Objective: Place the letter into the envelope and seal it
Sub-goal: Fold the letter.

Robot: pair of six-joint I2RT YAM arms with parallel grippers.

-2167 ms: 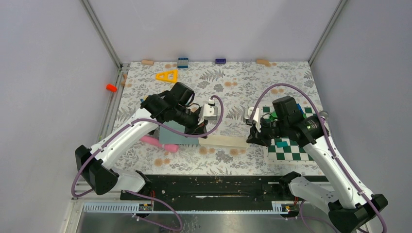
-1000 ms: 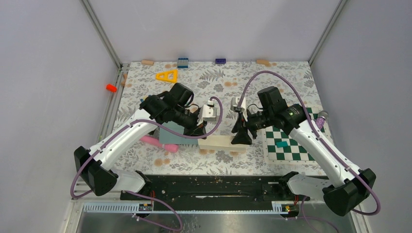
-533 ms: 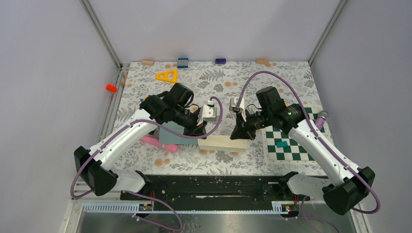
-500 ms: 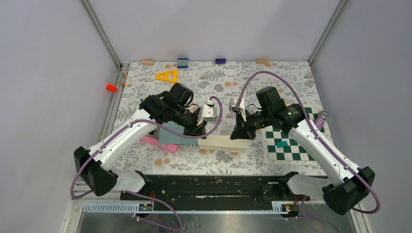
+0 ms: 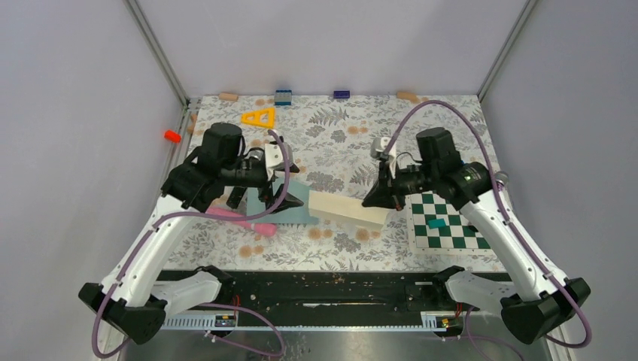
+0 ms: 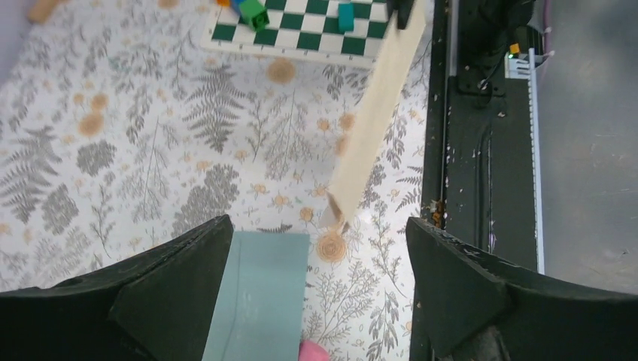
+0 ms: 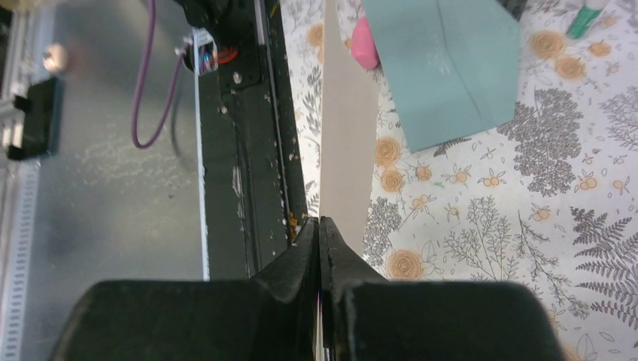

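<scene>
The teal-grey envelope (image 5: pixel 292 204) lies flat on the floral table, also seen in the left wrist view (image 6: pixel 259 293) and the right wrist view (image 7: pixel 444 68). The cream letter (image 5: pixel 347 208) stretches from the envelope's right edge toward the chessboard mat. My right gripper (image 5: pixel 375 199) is shut on the letter's right end (image 7: pixel 347 128), its closed tips (image 7: pixel 320 226) pinching the sheet edge-on. The letter's far end (image 6: pixel 337 210) sits just beside the envelope's corner. My left gripper (image 5: pixel 259 200) hovers open over the envelope's right part, its fingers (image 6: pixel 150 301) wide apart and empty.
A green-and-white chessboard mat (image 5: pixel 451 229) with small blocks lies right of the letter. A pink object (image 5: pixel 242 220) pokes out beside the envelope. A yellow triangle (image 5: pixel 258 116) and small blocks line the back edge. A black rail (image 5: pixel 331 289) runs along the front.
My left gripper has opened, let go of the letter and drawn back left. My right gripper closed on the letter's right end and shifted it slightly right and up.
</scene>
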